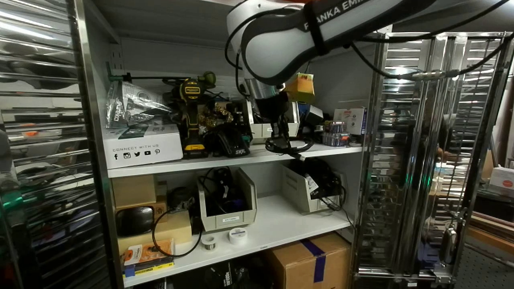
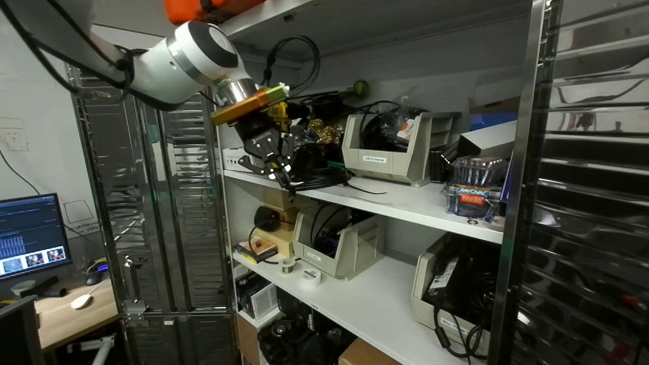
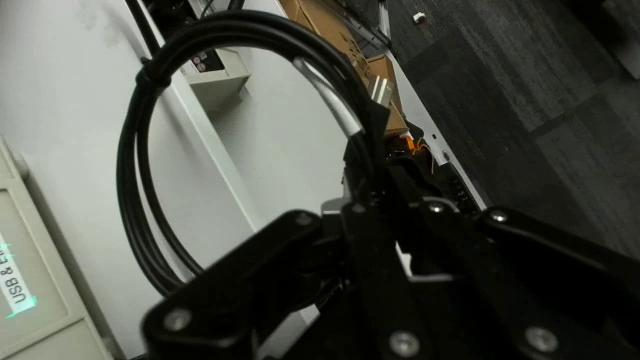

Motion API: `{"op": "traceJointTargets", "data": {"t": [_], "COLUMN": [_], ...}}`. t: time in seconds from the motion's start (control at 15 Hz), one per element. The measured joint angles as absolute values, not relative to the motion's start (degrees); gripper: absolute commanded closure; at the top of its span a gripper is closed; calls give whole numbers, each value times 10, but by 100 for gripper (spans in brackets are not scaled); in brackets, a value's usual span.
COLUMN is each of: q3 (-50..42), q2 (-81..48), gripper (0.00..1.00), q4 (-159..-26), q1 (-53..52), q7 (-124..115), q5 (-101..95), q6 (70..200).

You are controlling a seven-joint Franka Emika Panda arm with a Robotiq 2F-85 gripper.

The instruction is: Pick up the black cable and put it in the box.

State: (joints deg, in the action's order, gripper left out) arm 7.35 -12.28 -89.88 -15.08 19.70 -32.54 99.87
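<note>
A coiled black cable with a metal plug hangs as a loop from my gripper. The fingers are shut on one side of the coil. In an exterior view the gripper holds the cable at the front edge of the upper shelf. The gripper and cable also show in an exterior view. A grey box labelled USB & Ethernet stands on the upper shelf with cables inside; the arm partly covers it in an exterior view. Its labelled front shows in the wrist view.
The upper shelf also bears a yellow drill, a white carton and battery packs. Two grey bins with cables stand on the shelf below. Metal cabinet doors flank the shelves.
</note>
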Motion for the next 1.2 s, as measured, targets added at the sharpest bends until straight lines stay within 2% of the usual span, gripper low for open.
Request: {"op": "traceJointTargets", "data": {"t": [0.27, 0.53, 0.8, 1.2], "q3": [95, 88, 73, 59], "q2": [-37, -20, -50, -140], "gripper": [87, 87, 87, 87], "q4": [-988, -986, -935, -777], "q1": [-158, -134, -105, -104], "q7": [49, -38, -109, -225], "q5": [-326, -326, -326, -328], "q6": [1006, 1021, 1051, 1056]}}
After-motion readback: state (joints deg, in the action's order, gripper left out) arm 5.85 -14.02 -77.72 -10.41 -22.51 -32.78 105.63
